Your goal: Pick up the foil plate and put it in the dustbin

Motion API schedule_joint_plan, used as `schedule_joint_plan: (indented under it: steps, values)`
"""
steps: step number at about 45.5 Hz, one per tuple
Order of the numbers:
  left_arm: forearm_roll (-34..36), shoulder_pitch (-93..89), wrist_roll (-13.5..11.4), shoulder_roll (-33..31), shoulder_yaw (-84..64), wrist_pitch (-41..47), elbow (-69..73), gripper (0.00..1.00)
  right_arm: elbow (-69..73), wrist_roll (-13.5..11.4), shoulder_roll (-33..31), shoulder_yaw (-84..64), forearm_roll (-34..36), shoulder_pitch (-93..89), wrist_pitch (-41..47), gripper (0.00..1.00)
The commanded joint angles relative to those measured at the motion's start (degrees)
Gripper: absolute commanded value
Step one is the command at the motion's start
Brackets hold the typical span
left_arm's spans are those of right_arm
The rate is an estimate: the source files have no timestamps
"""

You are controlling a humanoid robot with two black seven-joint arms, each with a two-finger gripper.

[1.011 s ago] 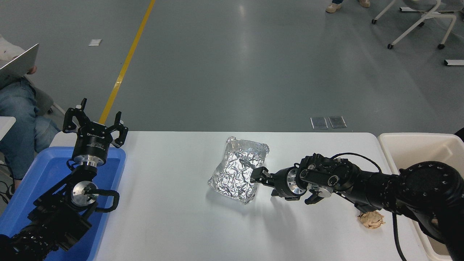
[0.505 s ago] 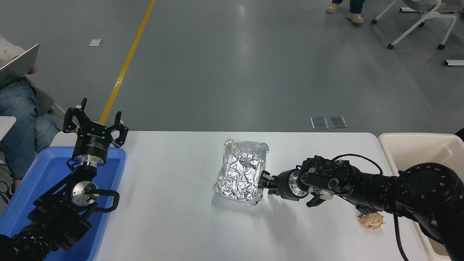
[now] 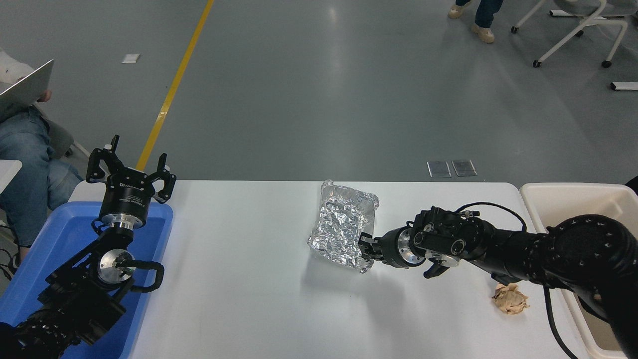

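Note:
The foil plate [image 3: 342, 224] is a wrinkled silver tray, tilted up off the white table [image 3: 239, 299] near its middle. My right gripper [image 3: 366, 245] is shut on the plate's near right rim, and the arm reaches in from the right edge. The cream dustbin [image 3: 558, 204] stands off the table's right end, partly hidden behind that arm. My left gripper [image 3: 130, 172] is parked open over the blue tub at the lower left, holding nothing.
A blue tub [image 3: 55, 239] sits at the table's left end under the left arm. A tan paper wad [image 3: 510, 298] lies near the front right. A seated person [image 3: 25, 149] is at the far left, beyond the table.
My right gripper has closed on the foil plate, and the plate has tipped more on edge. The left arm has not moved.

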Motion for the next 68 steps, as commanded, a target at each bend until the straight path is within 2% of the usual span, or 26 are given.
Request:
schedule_joint_plan:
  steps: [1, 12, 26, 47, 68]
  values:
    - [0.00, 0.00, 0.00, -0.02, 0.00, 0.00, -0.02, 0.99, 4.31, -0.10, -4.86, -0.82, 0.03, 8.94, 3.45, 0.00]
    - [0.00, 0.00, 0.00, 0.07, 0.00, 0.09, -0.02, 0.99, 8.18, -0.54, -9.87, -2.14, 0.03, 21.69, 12.06, 0.00]
    - [0.00, 0.00, 0.00, -0.02, 0.00, 0.00, 0.07, 0.99, 8.10, -0.54, -10.93, -2.23, 0.21, 33.03, 19.97, 0.00]
    - [0.00, 0.00, 0.00, -0.02, 0.00, 0.00, -0.02, 0.99, 7.22, -0.63, -15.67, -2.49, 0.12, 34.97, 20.77, 0.00]
    - [0.00, 0.09, 0.00, -0.02, 0.00, 0.00, -0.02, 0.99, -8.33, -0.63, -28.24, -6.89, -0.06, 24.61, 19.89, 0.00]
